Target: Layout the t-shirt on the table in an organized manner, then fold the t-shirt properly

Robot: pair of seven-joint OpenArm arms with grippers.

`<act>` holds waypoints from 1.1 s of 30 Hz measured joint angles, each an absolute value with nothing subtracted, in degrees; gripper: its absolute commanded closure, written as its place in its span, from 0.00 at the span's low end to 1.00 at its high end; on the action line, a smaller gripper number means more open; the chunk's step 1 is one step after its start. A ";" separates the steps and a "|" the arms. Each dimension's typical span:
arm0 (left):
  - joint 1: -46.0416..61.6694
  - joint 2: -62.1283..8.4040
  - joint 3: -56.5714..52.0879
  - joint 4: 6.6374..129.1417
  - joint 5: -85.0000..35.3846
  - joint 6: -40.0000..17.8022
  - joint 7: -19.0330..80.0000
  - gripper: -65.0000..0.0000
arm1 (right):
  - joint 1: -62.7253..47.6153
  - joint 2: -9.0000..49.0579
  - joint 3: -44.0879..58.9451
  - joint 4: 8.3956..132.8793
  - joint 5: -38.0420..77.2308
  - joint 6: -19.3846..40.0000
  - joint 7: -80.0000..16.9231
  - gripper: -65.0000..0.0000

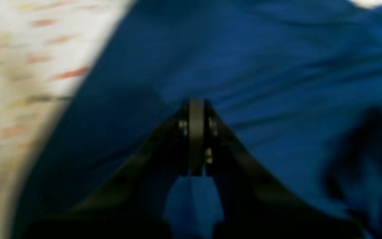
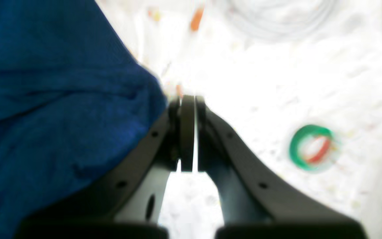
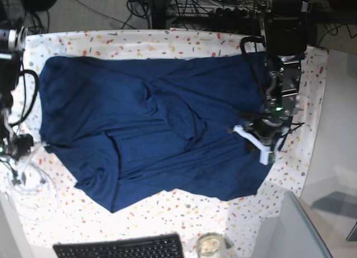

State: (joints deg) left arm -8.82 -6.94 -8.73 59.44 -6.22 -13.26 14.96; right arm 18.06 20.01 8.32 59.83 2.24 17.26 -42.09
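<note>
The left pincer (image 1: 196, 103) is pressed fully together, pads meeting with nothing seen between them. It hangs over the t-shirt (image 1: 260, 66), whose blue cloth fills nearly everything ahead of it and to the right; whether the tips touch the fabric I cannot tell through the blur.

The right pincer (image 2: 187, 99) is likewise closed tight and empty. It sits just beside the t-shirt's edge (image 2: 51, 109), the cloth lying to one side of it and the bare speckled desk (image 2: 277, 83) ahead and to the other side.

Only the right wrist view shows a green and red ring (image 2: 311, 147) lying on the desk near that pincer.

Only the base view shows the whole t-shirt (image 3: 156, 130), spread rumpled across the desk (image 3: 184, 205) between the two arms, and a black keyboard (image 3: 120, 248) with a glass jar (image 3: 210, 245) beside it, well apart from both pincers.
</note>
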 measured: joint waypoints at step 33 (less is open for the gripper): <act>-32.56 -4.32 0.03 30.13 -6.46 -12.38 7.94 1.00 | 11.38 18.68 15.62 53.98 2.04 24.43 -37.10 0.99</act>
State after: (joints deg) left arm -32.56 -4.32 0.03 30.13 -6.46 -12.38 7.94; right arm 11.38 18.68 15.62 53.98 2.04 24.43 -37.10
